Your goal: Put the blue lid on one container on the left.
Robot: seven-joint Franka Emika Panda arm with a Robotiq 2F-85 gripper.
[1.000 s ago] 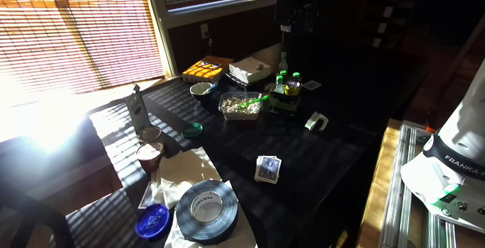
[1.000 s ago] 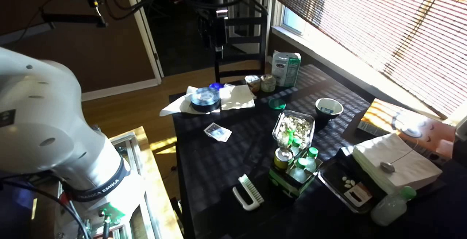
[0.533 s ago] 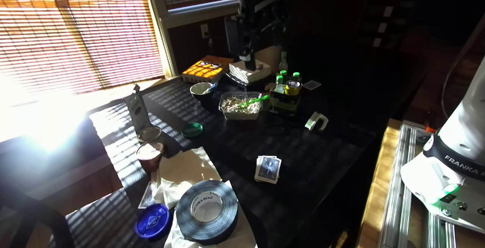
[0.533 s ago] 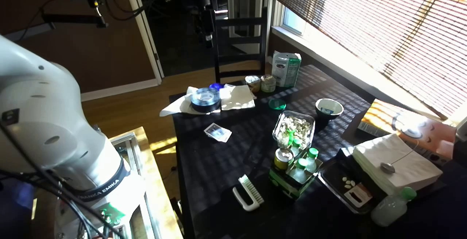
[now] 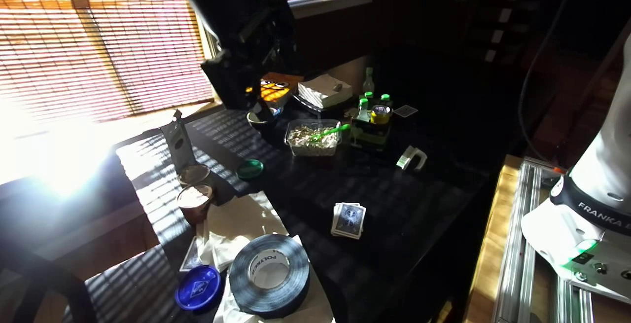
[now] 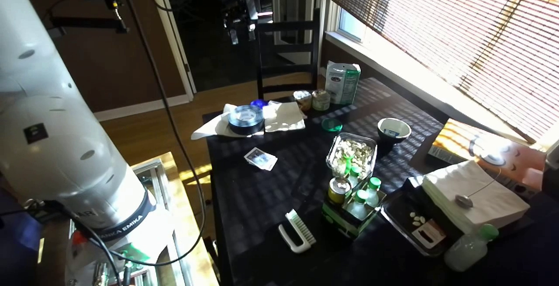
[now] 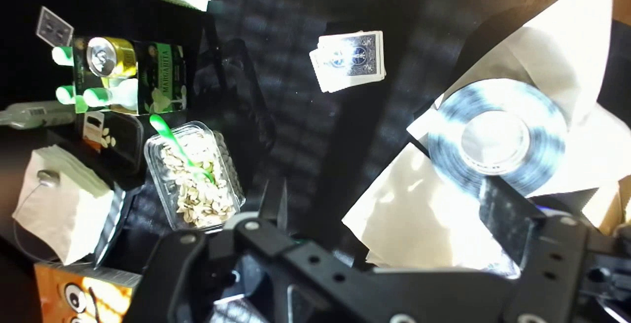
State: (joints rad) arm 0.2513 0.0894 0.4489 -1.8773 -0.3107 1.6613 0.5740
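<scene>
The blue lid lies flat on the dark table beside a tape roll; it also shows in an exterior view. In the wrist view only a thin blue edge shows behind a finger. Two short round containers stand side by side near a pouch: a brownish one with a whitish top, also in an exterior view, and a paler one, partly hidden in the opposite view. My gripper is open and empty, high above the table; it also shows in both exterior views.
The tape roll sits on paper napkins beside the lid. A standing pouch is next to the containers. A green lid, nut tray, bowl, bottle carton, brush and cards are around.
My gripper has swung across, from the back of the table towards the window and container side in an exterior view, and appears nearer. The lid, containers and other objects have not moved.
</scene>
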